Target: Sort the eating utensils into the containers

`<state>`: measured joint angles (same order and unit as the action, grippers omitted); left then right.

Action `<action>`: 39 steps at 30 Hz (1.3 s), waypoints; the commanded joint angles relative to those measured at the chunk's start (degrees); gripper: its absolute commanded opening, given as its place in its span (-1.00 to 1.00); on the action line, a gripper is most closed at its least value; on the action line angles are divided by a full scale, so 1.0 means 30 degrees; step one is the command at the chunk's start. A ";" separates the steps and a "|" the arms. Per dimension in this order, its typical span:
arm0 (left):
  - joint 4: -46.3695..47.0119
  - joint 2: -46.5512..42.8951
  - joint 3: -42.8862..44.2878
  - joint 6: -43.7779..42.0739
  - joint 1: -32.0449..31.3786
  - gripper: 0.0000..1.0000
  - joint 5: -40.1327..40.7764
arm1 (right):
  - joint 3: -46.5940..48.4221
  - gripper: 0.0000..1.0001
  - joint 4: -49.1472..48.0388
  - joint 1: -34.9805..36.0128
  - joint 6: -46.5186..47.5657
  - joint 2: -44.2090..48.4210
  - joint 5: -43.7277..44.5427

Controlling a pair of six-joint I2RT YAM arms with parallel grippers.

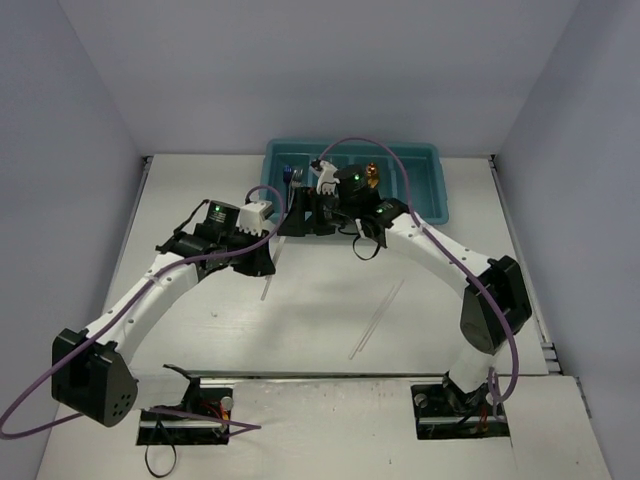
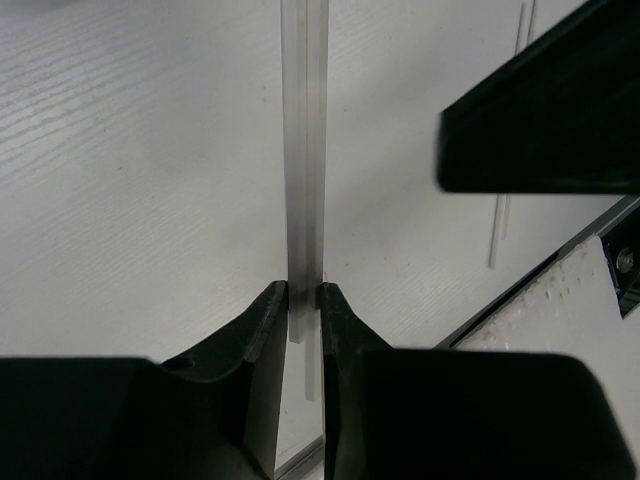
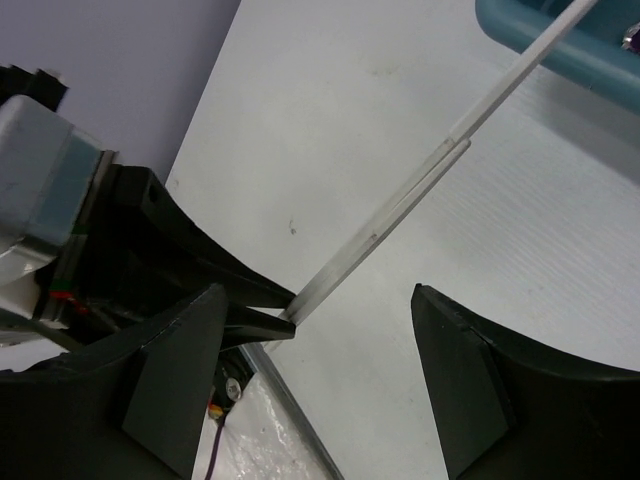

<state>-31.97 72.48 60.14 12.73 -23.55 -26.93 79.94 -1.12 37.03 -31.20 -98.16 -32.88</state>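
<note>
As the left fingers [image 2: 265, 320] clamp the pale sticks [image 2: 303, 150], the right fingers [image 3: 460, 370], spread wide either side of the shafts, should probably close squarely before the left releases; a loose pair [image 1: 375, 320] lies on the worktop [image 1: 200, 195] aside, and the teal tray [image 1: 420, 152] waits beyond, partly behind the right arm [image 1: 440, 250]

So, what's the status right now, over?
Left gripper shut on two thin pale sticks. Right gripper open, close beside them. Teal-blue plastic tray just beyond. Spare sticks loose on white table.
</note>
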 commanded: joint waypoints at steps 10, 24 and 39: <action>0.1339 -0.0958 0.0432 0.1440 0.0028 -1.00 -0.0427 | 0.1362 0.01 -0.2173 0.0869 -0.1816 -0.1323 0.0269; 0.2105 -0.1016 0.0281 0.2261 0.0087 -1.00 -0.1197 | 0.1061 -1.00 -0.3446 0.1393 -0.2151 -0.1759 -0.0888; 0.1371 -0.1410 0.0184 0.1254 0.0144 0.75 -0.1700 | -0.0051 -1.00 -0.3522 -0.0350 -0.0549 -0.0570 -0.1737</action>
<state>-29.53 70.69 59.75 18.07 -23.20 -30.43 80.42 -7.39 39.18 -35.15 -103.80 -35.80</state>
